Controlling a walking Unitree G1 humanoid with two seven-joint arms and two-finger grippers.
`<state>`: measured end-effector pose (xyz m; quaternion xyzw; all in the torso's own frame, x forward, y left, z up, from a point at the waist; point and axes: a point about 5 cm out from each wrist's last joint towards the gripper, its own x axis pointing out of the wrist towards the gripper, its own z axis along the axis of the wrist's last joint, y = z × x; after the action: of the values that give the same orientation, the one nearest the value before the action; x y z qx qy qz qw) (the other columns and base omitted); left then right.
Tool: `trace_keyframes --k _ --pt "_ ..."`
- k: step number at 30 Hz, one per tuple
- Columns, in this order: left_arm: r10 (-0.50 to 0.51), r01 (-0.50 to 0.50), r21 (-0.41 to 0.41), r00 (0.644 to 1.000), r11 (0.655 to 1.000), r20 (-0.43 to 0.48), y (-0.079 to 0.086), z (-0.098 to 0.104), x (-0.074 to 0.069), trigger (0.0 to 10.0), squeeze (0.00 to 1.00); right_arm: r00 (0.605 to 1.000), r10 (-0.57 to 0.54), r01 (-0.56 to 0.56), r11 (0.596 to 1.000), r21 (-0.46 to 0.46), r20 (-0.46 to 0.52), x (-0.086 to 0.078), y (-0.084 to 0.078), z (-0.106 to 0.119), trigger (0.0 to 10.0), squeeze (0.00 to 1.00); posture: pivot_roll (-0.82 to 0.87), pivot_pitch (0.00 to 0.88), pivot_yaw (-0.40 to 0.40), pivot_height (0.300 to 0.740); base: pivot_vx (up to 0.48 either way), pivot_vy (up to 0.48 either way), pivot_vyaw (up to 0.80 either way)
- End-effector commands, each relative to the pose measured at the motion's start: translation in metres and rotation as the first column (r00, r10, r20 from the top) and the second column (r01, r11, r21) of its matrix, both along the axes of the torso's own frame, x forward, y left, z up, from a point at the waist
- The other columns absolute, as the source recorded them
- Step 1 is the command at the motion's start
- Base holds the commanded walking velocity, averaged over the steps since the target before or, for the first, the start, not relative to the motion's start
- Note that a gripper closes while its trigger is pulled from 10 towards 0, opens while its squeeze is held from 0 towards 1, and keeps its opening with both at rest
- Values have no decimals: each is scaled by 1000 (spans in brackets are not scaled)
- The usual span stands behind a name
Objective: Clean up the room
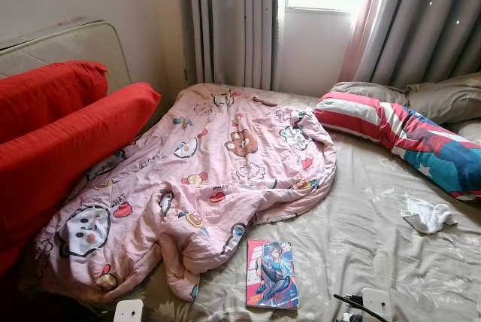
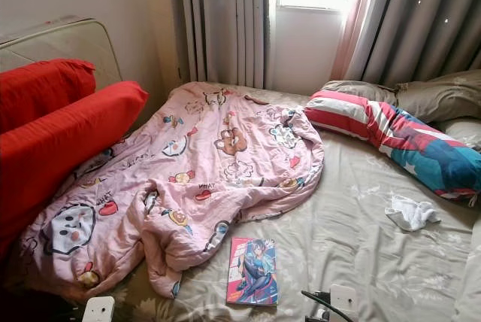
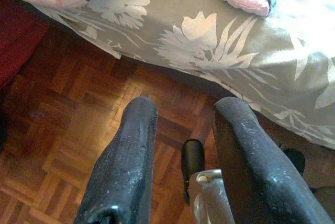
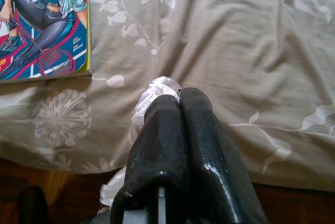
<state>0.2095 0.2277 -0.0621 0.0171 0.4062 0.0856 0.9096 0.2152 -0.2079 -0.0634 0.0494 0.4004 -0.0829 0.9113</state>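
Though partly hidden, wrapper (image 4: 156,92) between fingers (image 4: 186,130)

Both the left gripper (image 3: 180,150) and right gripper (image 4: 178,130) have long, scuffed, glossy black fingers.

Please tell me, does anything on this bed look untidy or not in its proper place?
Yes. The pink cartoon-print quilt lies crumpled in a heap instead of spread flat. A colourful comic book sits loose on the grey floral bedsheet near the bed's foot, and a small white crumpled cloth lies below the striped pillow.
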Motion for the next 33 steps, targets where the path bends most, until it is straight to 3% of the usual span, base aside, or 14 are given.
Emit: trace_keyframes --k 1,33 --pt "-7 7 9 999 1000 -39 3 -4 -8 10000 0 1000 12 -12 1000 1 -13 -3 -1 -1 10000 0 -14 0 -28 740 0 0 0" --pt "-17 18 10 997 1000 -71 8 -10 -21 10000 0 999 44 -44 999 -6 -19 -9 2 -5 10000 0 -29 0 -14 740 0 0 0"
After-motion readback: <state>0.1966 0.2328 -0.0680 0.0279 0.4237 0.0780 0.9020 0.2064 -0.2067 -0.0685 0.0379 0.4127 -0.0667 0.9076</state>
